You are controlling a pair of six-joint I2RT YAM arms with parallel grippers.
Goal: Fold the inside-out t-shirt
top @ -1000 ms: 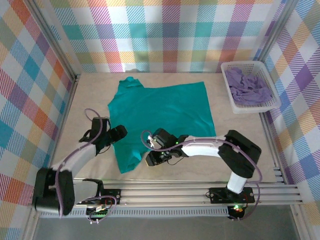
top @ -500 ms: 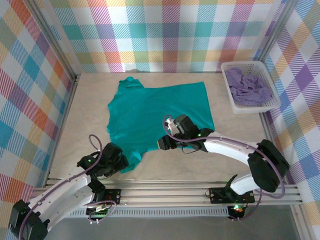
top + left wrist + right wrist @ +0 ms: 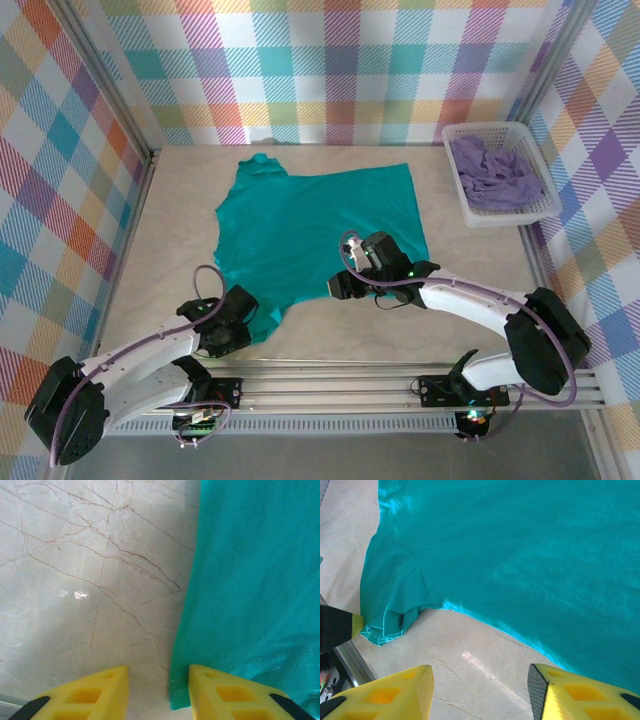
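From above, the left gripper (image 3: pixel 240 320) sits over the shirt's (image 3: pixel 310 220) near corner and hides the cloth beneath it. The right gripper (image 3: pixel 342 285) covers a stretch of the near hem. Up close at either wrist, the shirt runs off the top and right edges, and the yellow fingers (image 3: pixel 235 695) are cut by the bottom edge. One finger hides the hem just beside its tip. The purple cloth (image 3: pixel 495 175) in the basket (image 3: pixel 470 215) is too bunched to tell what it is.

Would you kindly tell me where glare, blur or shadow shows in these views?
Top external: evenly lit and sharp, the shirt casting hardly any shadow. Left wrist: table veins crisp, the near yellow fingers slightly soft. Right wrist: a small glare patch on the table, pale sheen across the shirt, its weave blurred.
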